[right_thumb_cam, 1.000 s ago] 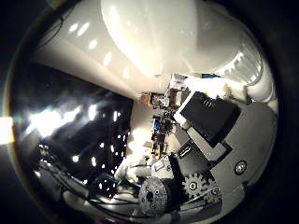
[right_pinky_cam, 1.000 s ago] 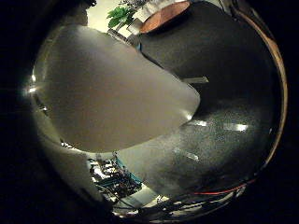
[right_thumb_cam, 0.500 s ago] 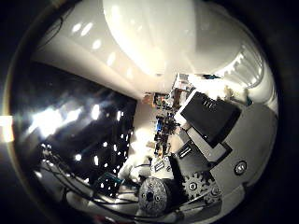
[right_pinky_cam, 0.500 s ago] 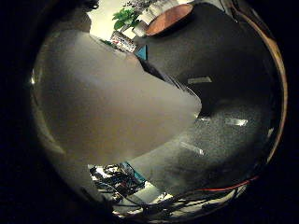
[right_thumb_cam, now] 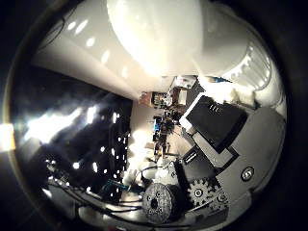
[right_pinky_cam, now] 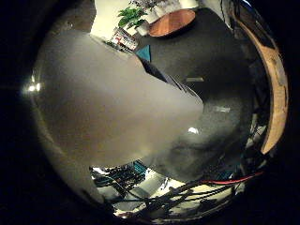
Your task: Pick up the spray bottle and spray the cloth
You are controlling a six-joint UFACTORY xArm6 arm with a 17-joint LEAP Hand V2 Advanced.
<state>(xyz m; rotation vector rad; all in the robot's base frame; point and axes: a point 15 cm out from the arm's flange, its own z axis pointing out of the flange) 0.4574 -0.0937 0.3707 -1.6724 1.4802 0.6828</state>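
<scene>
Bottle [right_pinky_cam: 108,108] closer to palm (than before)

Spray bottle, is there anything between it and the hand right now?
Nothing visible. The spray bottle fills much of both palm views, so it sits right against the palm, with the hand beside it. The cloth shows only as a small patch past the bottle's edge in the little-finger-side view.

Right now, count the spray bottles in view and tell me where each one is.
1. The white plastic spray bottle fills much of both palm views, close to the robot hand. Its bulk could hide others behind it.
</scene>
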